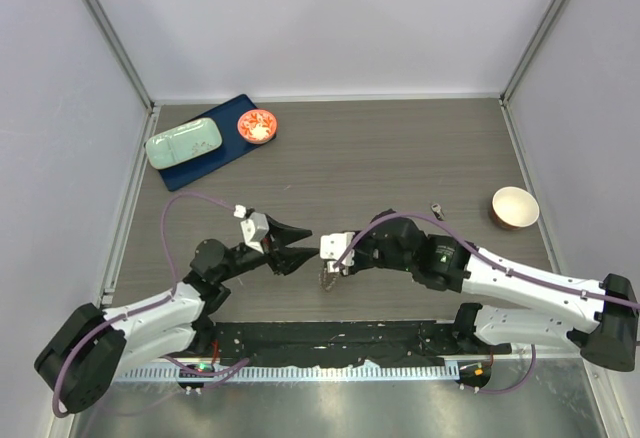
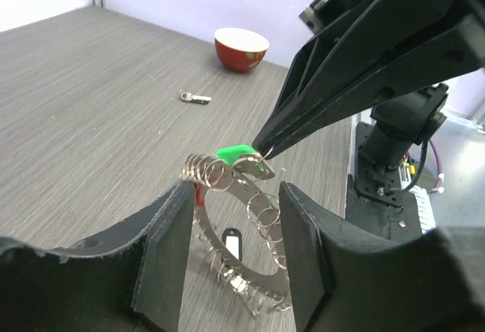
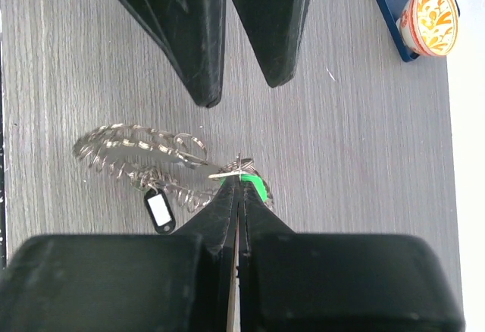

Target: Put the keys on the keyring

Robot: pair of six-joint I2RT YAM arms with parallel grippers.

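At the far left, a blue tray carries a pale green case and a small patterned dish. Your left tool is spread wide and holds nothing. In its wrist view, its fingers frame the keyring. The keyring hangs tilted above the counter, with a black tag among its coils and a sliver of a red tag peeking past the left finger. Your right tool is pinched tight on the green-tagged key at the ring's raised edge. Farther right, a loose key lies flat on the counter, and a red bowl sits beyond it.
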